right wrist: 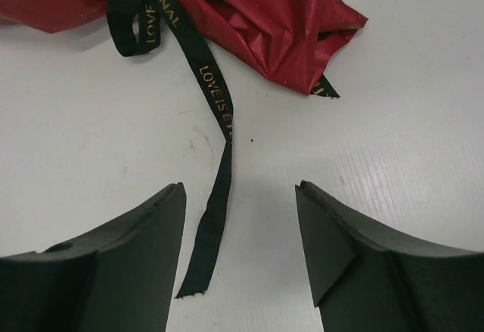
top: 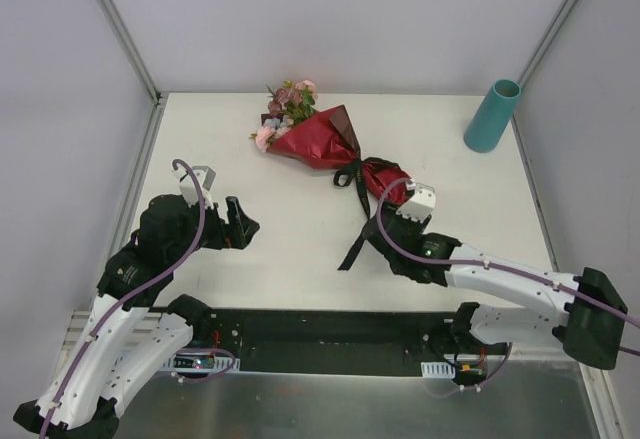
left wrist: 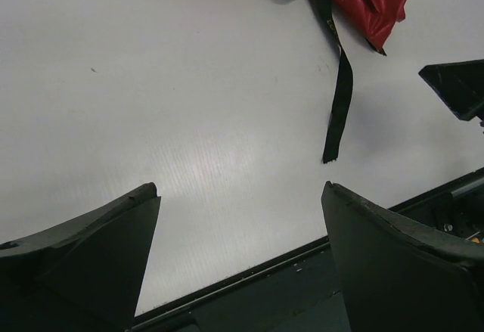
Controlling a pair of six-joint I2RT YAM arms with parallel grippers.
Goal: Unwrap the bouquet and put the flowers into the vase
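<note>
Nearest us, both end effectors are holding nothing, jaws standing wide apart. The left end effector (top: pixel 240 224) is sitting well left of everything. The right end effector (top: pixel 384 221) is facing the bouquet's (top: pixel 322 140) wrapped stem end, with a loose black ribbon (right wrist: pixel 218 167) tail trailing between its jaws. The bouquet is lying flat on the tabletop (top: pixel 290 199), its long axis running diagonally: stem end near-right, flowers (top: pixel 288 107) pointing far-left. The vase (top: pixel 492 116) is standing, seemingly upright, in the far right corner, well apart.

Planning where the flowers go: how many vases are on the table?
1. The vase stands at the far right corner of the table, well apart from the bouquet. No other shows.
</note>
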